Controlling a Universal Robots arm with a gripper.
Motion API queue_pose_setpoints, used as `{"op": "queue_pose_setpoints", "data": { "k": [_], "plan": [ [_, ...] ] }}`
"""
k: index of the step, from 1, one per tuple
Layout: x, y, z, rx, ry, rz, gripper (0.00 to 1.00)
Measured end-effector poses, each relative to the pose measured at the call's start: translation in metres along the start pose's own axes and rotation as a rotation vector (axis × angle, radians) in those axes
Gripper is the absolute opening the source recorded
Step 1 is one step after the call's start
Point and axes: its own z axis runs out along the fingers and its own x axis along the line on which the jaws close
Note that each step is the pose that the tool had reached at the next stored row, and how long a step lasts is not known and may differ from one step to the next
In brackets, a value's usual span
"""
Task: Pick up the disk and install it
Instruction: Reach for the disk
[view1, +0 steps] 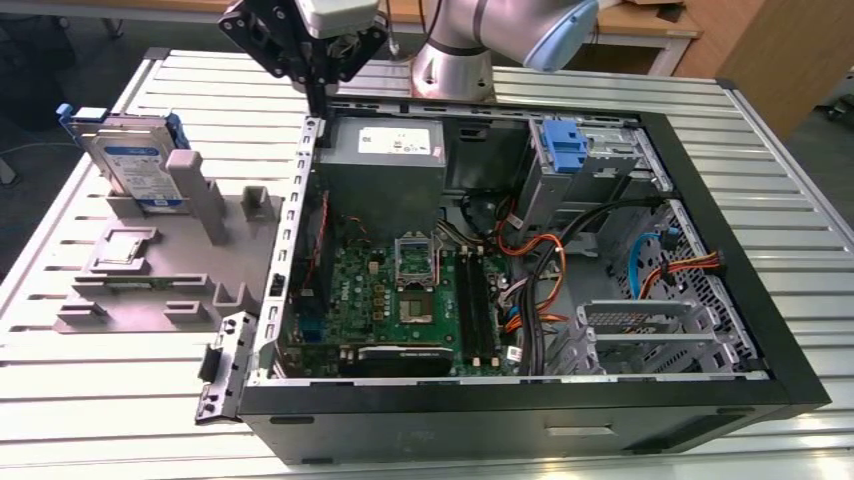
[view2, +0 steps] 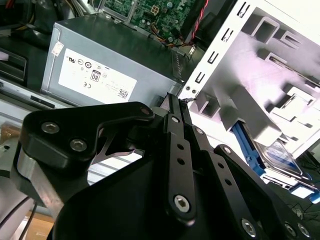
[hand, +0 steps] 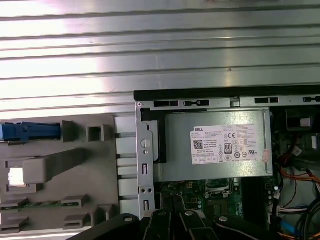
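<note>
Claw (view1: 319, 105) closed, empty, above computer case (view1: 534, 425) corner. Disk (view1: 138, 165) stands upright in grey fixture (view1: 134, 290), well apart toward exterior view's left.

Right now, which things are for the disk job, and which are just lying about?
For the job: the disk, the gripper, the drive bay in the computer case.

Just lying about: the power supply box, the motherboard, the metal table.
</note>
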Motion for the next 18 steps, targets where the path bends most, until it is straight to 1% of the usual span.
{"op": "queue_pose_setpoints", "data": {
  "k": [18],
  "plan": [
    [0.0045,-0.0003,-0.0002,0.0001,0.0000,0.000,0.15]
  ]
}}
